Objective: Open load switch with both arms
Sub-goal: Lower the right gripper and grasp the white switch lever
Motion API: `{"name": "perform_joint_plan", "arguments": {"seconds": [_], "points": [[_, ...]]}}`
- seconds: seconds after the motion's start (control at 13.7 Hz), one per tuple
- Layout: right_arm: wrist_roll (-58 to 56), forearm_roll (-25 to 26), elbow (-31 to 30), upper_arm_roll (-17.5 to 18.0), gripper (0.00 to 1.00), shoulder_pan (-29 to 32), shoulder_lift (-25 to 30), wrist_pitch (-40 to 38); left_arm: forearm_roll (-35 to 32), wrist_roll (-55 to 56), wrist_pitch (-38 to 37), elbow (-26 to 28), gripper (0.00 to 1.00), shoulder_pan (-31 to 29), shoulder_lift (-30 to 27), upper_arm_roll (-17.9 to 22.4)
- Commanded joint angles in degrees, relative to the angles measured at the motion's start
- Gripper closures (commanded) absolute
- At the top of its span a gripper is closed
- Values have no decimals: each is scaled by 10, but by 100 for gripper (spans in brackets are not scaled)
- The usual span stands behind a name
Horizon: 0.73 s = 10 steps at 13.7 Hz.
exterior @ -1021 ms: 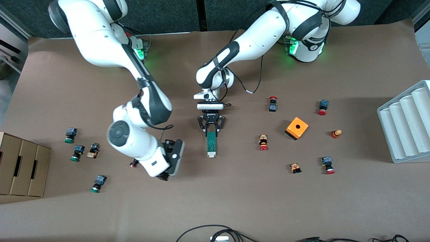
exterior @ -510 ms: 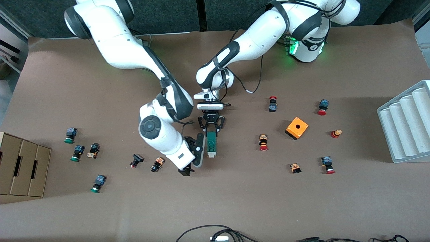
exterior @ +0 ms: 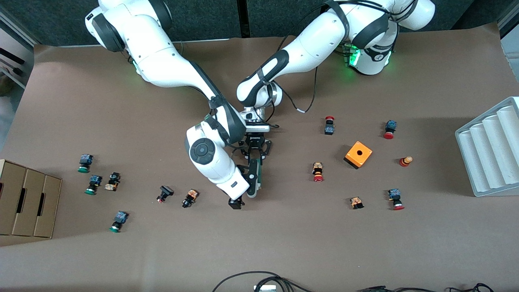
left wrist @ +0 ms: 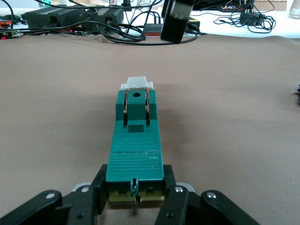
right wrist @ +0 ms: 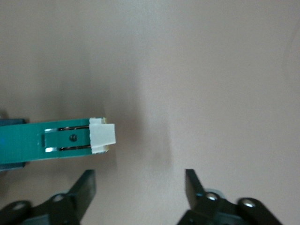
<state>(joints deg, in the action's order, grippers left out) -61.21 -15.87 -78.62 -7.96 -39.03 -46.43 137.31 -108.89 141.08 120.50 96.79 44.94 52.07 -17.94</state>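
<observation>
The slim dark-green rectangular load switch (left wrist: pixel 135 150) is lying flat on the brown paper-covered table (exterior: pixel 284 243) near its middle, its small white sliding tab (left wrist: pixel 137 83) pointing toward the front camera. The left arm's black two-finger gripper (left wrist: pixel 135 199) is clamping the switch's end away from the tab, one finger pressing on each long side. In the front view most of the switch is hiding under the right arm's wrist, with only a green edge (exterior: pixel 260 172) showing.

The right arm's black gripper (right wrist: pixel 139 183) is hanging over the table just off the tab end of the switch, its fingers (right wrist: pixel 85 186) standing spread with nothing between them; the white tab is lying just outside that gap.

At the right arm's end of the table a brown cardboard box with three compartments (exterior: pixel 26 202) is sitting; whether anything is lying in them I cannot tell. At the left arm's end a grey ribbed plastic tray (exterior: pixel 488 148) is resting, its grooves showing only bare plastic. An orange cube with a round hole (exterior: pixel 358 154) is standing between the switch and the tray, among scattered small push-buttons.
</observation>
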Motion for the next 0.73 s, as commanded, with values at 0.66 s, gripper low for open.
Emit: {"name": "perform_joint_plan", "arguments": {"seconds": [0.66], "points": [[-5, -27, 16, -26, 38, -39, -41, 59, -11, 33, -50, -4, 51, 25, 21, 6]]}}
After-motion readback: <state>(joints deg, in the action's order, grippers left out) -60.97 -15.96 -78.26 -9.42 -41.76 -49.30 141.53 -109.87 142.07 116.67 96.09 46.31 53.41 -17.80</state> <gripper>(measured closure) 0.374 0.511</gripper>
